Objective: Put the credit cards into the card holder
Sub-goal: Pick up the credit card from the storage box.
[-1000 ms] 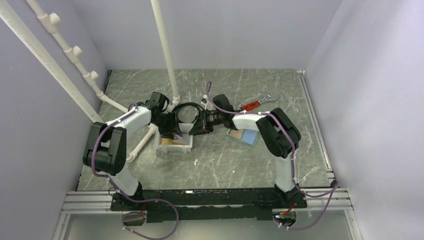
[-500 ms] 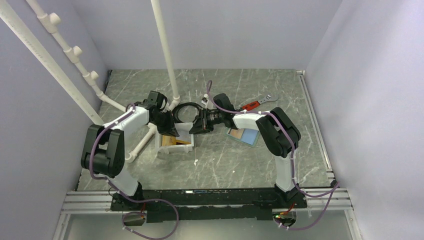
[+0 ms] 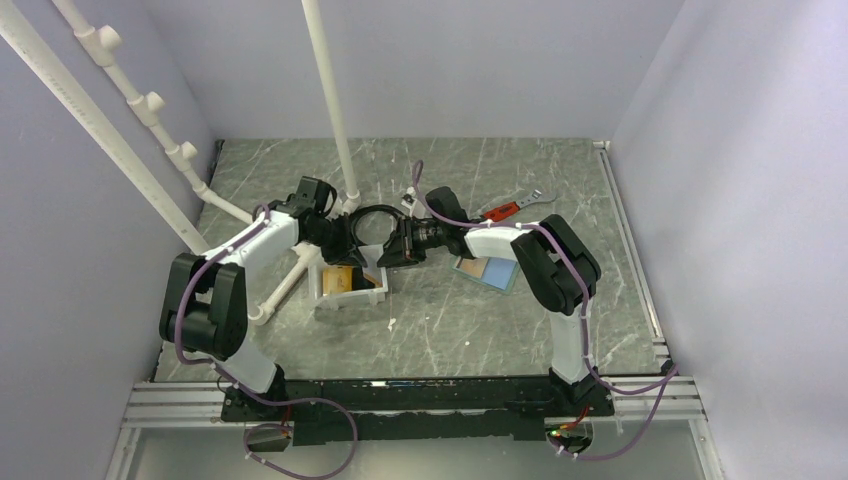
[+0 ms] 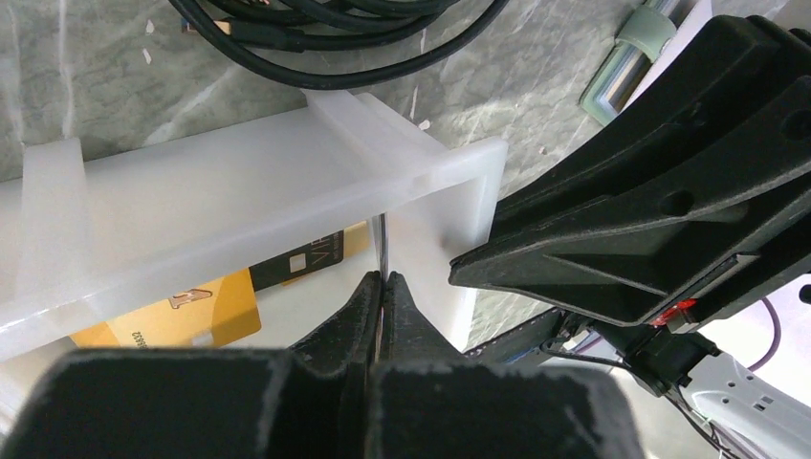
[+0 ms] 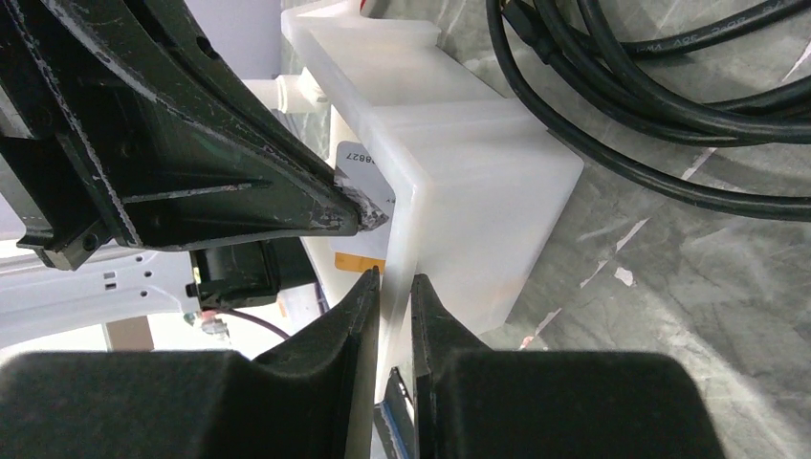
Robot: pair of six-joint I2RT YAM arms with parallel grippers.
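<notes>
My left gripper (image 4: 383,278) is shut on a credit card (image 4: 383,239) that stands on edge over the white tray (image 4: 239,182). The same card (image 5: 366,177) shows grey-white with printed digits in the right wrist view. In the tray lie a gold card (image 4: 182,311) and a dark card (image 4: 301,256). My right gripper (image 5: 392,279) is shut on the tray's end wall (image 5: 449,191). From above, both grippers, left (image 3: 348,250) and right (image 3: 384,260), meet at the tray (image 3: 350,298). The card holder (image 3: 487,272) lies open to the right, an orange card in it.
A loop of black cable (image 3: 375,220) lies just behind the tray. A red-handled wrench (image 3: 508,209) sits at the back right. White pipes (image 3: 335,110) rise at the back and along the left wall, one running down beside the tray.
My left gripper's jaws have closed on a card in the tray and drawn back a little toward the far side. The right gripper has kept its hold on the tray wall.
</notes>
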